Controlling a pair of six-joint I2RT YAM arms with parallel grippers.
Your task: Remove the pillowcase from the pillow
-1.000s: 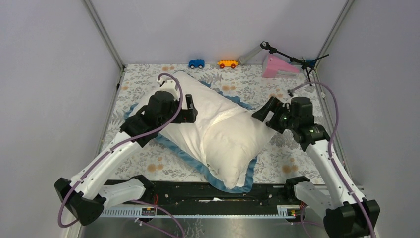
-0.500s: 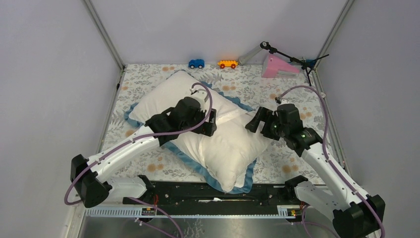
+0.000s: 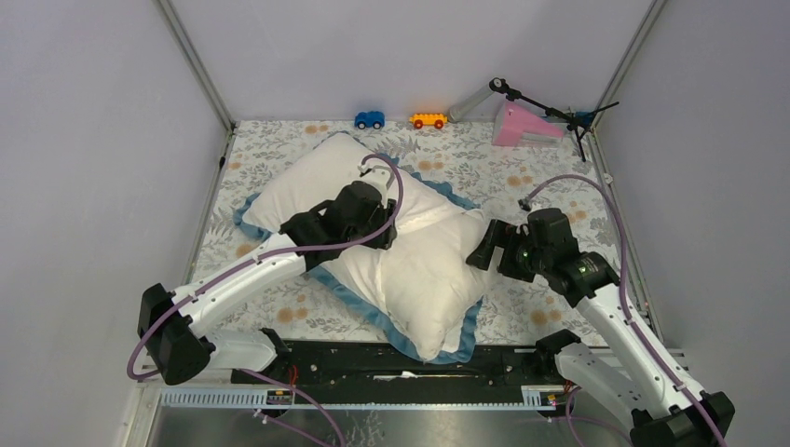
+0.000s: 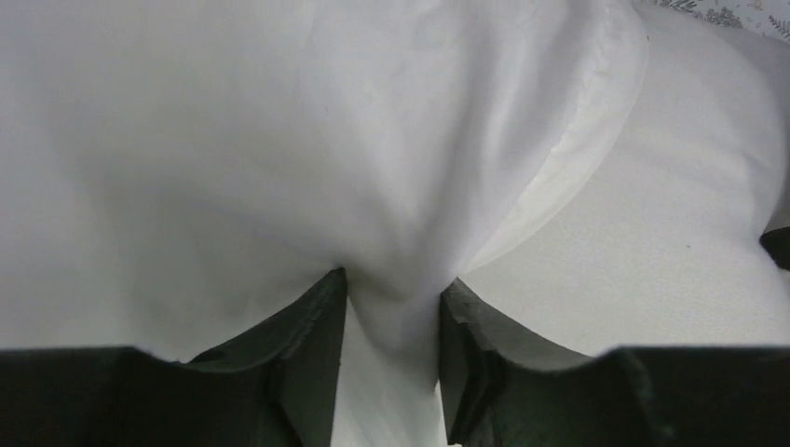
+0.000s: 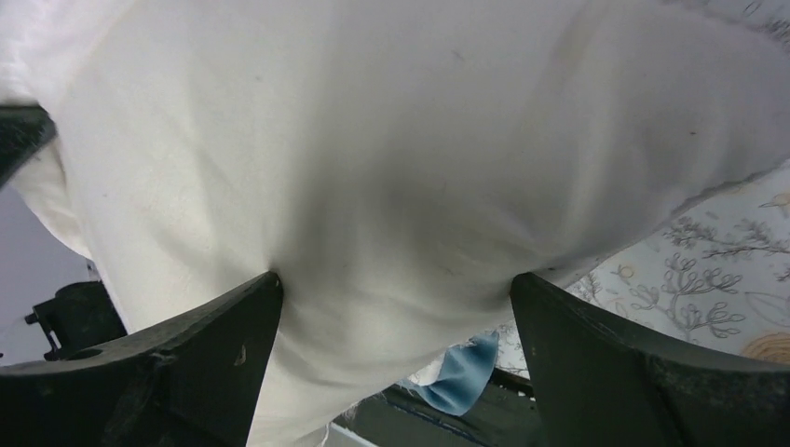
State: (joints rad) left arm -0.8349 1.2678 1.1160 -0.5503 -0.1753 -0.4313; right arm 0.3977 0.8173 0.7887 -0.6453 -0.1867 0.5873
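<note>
Half the pillow (image 3: 424, 275) (far end) inside pillowcase (image 3: 303, 186)

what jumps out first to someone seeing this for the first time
A big plump cream-white pillow lies slantwise across the middle of the grey-and-orange floral table cloth, partly inside a white, blue-edged fabric pillowcase. The left gripper pinches a fold of that cover on top of the pillow, while the right gripper straddles the pillow's right side with its jaws wide.
</note>
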